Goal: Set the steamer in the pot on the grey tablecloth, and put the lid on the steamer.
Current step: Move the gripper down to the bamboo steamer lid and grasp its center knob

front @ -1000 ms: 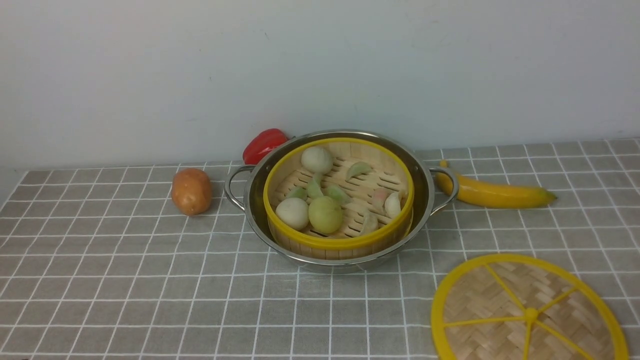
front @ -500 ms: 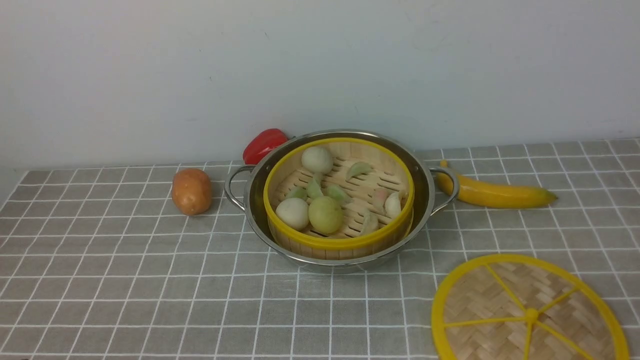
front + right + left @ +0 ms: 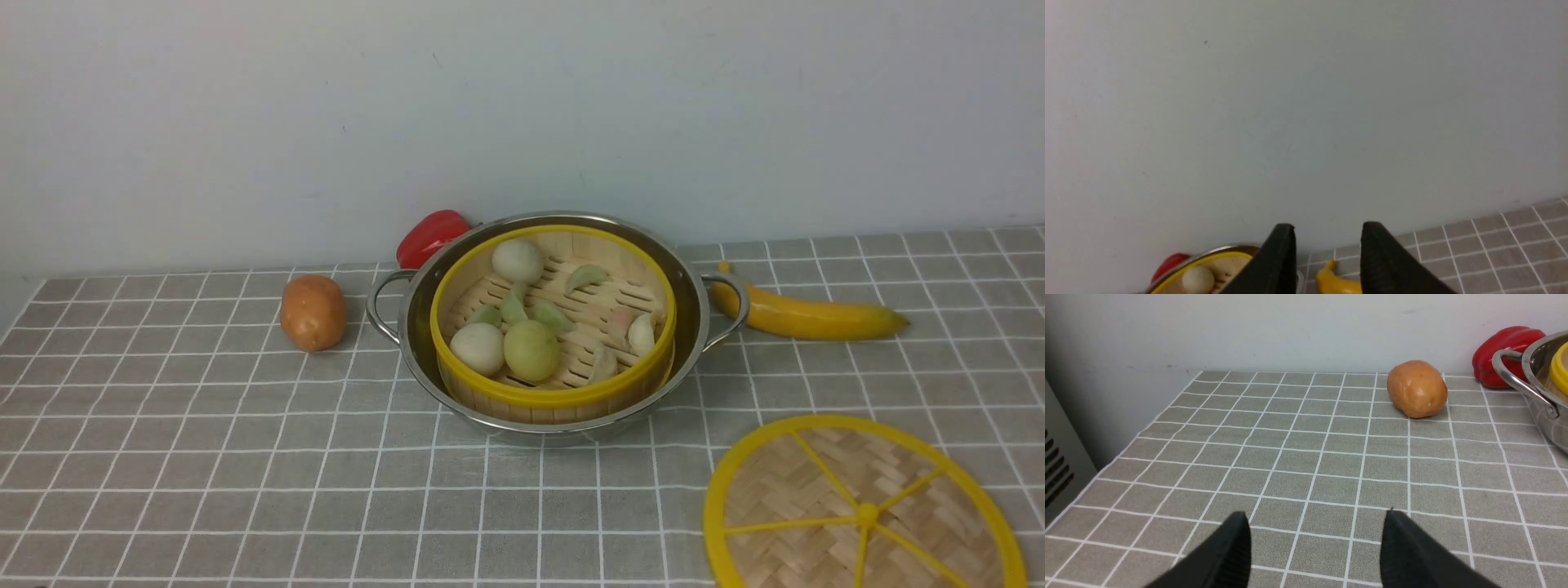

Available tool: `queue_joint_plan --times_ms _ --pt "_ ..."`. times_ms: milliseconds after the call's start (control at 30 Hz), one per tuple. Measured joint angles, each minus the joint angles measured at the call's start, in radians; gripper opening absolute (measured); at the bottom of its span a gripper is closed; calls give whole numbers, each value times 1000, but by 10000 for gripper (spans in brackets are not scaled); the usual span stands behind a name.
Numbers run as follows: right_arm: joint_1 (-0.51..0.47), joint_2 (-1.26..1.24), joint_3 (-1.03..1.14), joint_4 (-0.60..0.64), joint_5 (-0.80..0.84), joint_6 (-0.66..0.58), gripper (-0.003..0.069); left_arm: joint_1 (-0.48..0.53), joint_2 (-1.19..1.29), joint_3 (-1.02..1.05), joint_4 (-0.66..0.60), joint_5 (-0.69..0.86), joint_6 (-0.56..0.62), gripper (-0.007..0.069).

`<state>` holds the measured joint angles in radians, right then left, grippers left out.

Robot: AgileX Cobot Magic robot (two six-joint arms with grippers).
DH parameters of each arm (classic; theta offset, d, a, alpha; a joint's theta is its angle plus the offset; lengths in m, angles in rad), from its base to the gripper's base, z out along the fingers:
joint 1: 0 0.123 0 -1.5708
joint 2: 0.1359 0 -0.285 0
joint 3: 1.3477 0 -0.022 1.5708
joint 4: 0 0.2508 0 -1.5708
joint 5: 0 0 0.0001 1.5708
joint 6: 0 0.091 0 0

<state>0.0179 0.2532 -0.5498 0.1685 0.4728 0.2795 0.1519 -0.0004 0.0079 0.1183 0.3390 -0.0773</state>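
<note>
You have on the table: left gripper (image 3: 1315,516), jaws apart and empty, low over the grey tablecloth (image 3: 204,457), with a potato (image 3: 1417,388) ahead of it, well apart, and a red pepper (image 3: 1506,351) farther off. Right gripper (image 3: 1327,225), jaws apart and empty, faces the wall, with the pot (image 3: 694,302) and a banana (image 3: 1335,281) ahead and lower. Steamer (image 3: 555,398): seated inside the pot, uncovered, carrying buns and dumplings. Lid (image 3: 816,490): flat on the cloth on your right gripper's side, apart from the pot, touched by neither gripper.
</note>
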Motion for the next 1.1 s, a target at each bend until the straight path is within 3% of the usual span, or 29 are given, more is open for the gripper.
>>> queue_joint_plan --times_ms 100,200,267,333,367,433,467,533,733,800,967,1100 --pt "0 84 -86 12 -66 -8 244 0 0 0 0 0 0 400" --pt "0 128 -132 11 -27 -39 244 0 0 0 0 0 0 400" --pt "0 172 -177 10 67 -97 244 0 0 0 0 0 0 400" --pt "0 265 -268 19 307 -246 244 0 0 0 0 0 0 400" --pt "0 283 -274 22 328 -259 244 0 0 0 0 0 0 400" --pt "0 406 -365 69 612 -429 244 0 0 0 0 0 0 400" --pt "0 416 -372 74 628 -440 244 0 0 0 0 0 0 400" --pt "0 524 -438 150 727 -546 244 0 0 0 0 0 0 400" --pt "0 743 -520 393 749 -707 244 0 0 0 0 0 0 400" --pt "0 802 -520 439 752 -722 244 0 0 0 0 0 0 400" --pt "1 899 -520 403 753 -696 244 0 0 0 0 0 0 400" --pt "54 973 -525 231 753 -650 244 0 0 0 0 0 0 400"
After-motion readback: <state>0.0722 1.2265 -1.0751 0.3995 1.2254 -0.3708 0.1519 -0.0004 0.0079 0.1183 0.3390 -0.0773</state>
